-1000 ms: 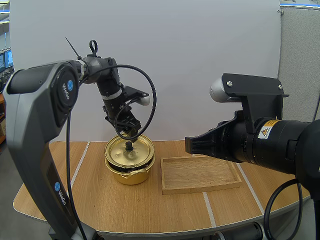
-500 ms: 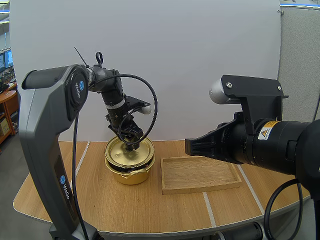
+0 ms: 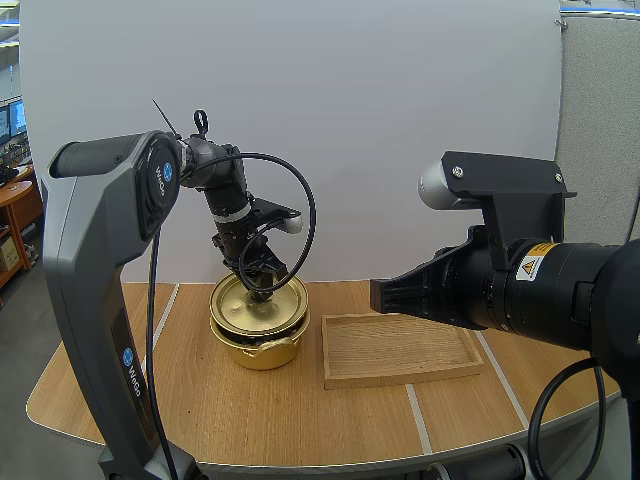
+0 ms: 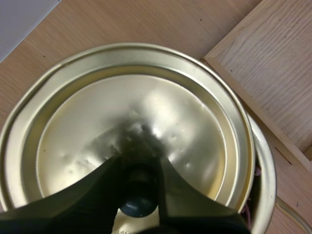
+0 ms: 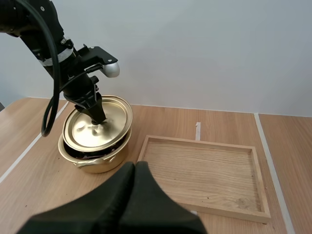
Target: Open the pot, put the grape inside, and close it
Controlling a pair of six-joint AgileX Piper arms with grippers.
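A gold pot [image 3: 258, 345] stands on the table with its gold lid [image 3: 240, 305] lying slightly askew on the rim. My left gripper [image 3: 263, 291] points down at the lid's centre. Its two fingers pinch the black knob [image 4: 139, 195] between them in the left wrist view. A trace of red-purple [image 4: 256, 170] shows in the gap between lid [image 4: 136, 126] and pot rim; I cannot tell what it is. My right gripper [image 5: 134, 168] is shut on nothing and hovers near the wooden tray's front, well right of the pot [image 5: 92, 158].
An empty wooden tray [image 3: 400, 348] lies just right of the pot, its near corner close to the pot's handle. The tray [image 5: 204, 168] has low raised edges. Bare table extends in front of both, with white tape lines across it.
My left gripper came down from just above the lid and now grips the knob. The lid, pot, tray and right arm have stayed put.
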